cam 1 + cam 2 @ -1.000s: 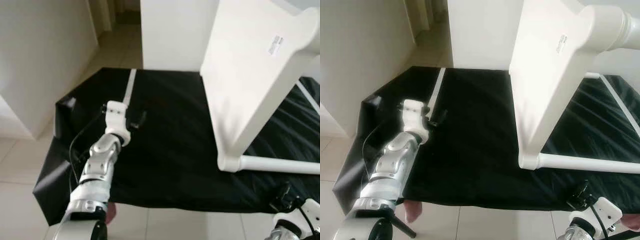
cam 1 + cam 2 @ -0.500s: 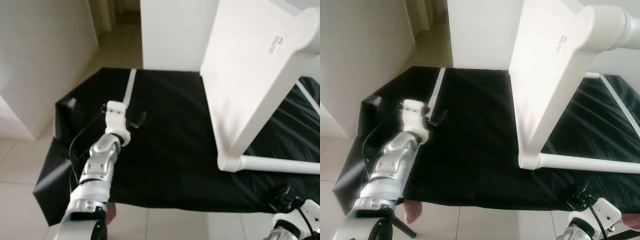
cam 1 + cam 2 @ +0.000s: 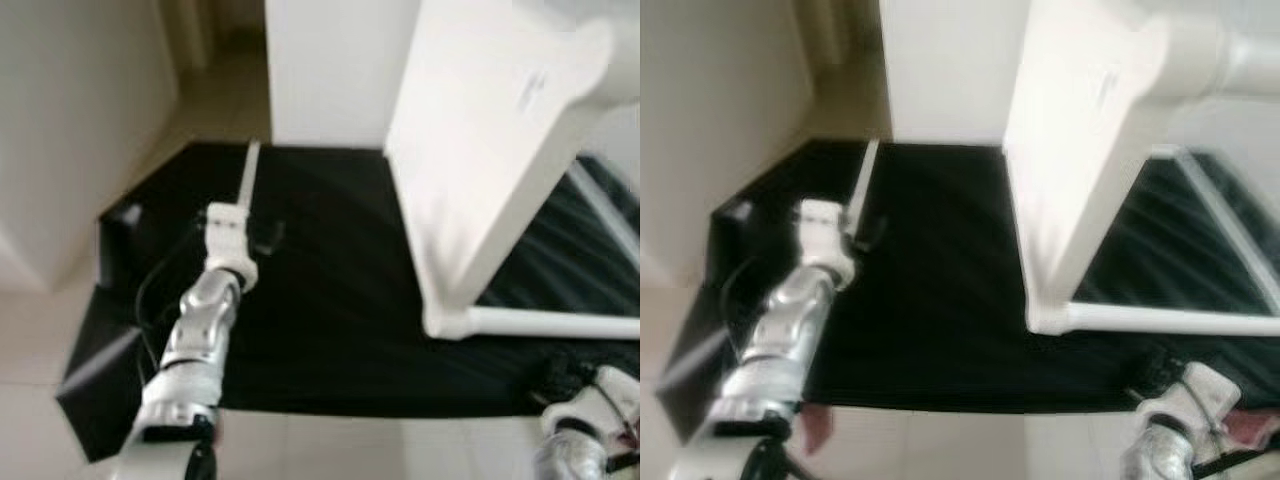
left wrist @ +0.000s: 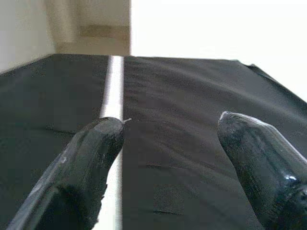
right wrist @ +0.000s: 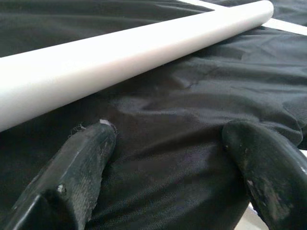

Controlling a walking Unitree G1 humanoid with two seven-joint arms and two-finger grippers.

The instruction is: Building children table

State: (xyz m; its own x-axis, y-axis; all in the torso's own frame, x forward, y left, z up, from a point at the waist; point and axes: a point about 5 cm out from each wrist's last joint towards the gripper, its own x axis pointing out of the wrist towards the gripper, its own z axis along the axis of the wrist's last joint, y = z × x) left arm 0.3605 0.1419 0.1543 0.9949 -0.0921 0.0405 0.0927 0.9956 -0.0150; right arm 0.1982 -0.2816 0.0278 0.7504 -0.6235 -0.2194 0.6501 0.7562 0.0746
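Both grippers hold their 2 black fingers wide apart and empty: left gripper (image 4: 168, 143) over the black cloth (image 3: 340, 300) near a flat white tape stripe, right gripper (image 5: 168, 158) beside a smooth round white leg (image 5: 120, 48). White tabletop (image 3: 480, 150) stands tilted on edge on that cloth.

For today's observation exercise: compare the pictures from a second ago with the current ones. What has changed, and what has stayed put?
The whole picture has slid slightly and blurred, so the head camera moved, not the things. Nothing was taken hold of or let go. The left gripper stays open over the black cloth beside the thin white tape stripe; the right gripper stays open near the table's white leg.
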